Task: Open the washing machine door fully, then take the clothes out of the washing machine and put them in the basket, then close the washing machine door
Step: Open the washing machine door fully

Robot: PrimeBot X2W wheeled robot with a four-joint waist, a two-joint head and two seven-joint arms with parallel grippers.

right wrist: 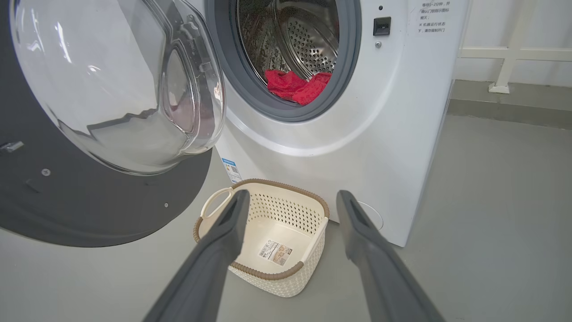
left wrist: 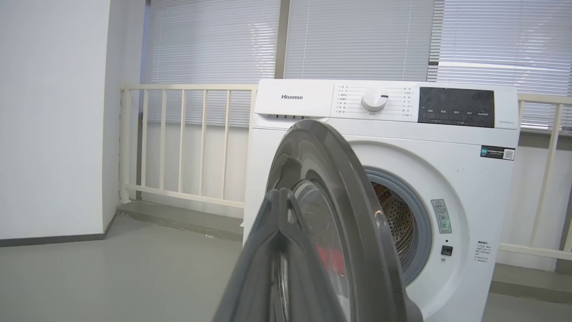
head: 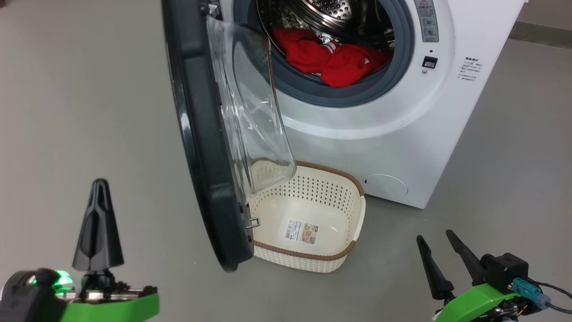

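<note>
Head view: washing machine stands with its drum mouth exposed. The washing machine door is swung out from the machine's left side and seen nearly edge-on, glass bowl facing the drum. Clothes lie red in the drum's lower part, against the grey seal. Basket sits on the floor just in front of the machine, below the drum mouth, partly under the door's glass. Left gripper is well apart from the machine, fingers pressed together, holding nothing. Right gripper is low, off the machine's right front corner, fingers spread wide, empty. Left wrist view: the two fingers meet at the tip with nothing between them; the door's black rim stands beyond. Right wrist view: fingers parted wide and gripping nothing, with the basket framed between them before the machine.
</note>
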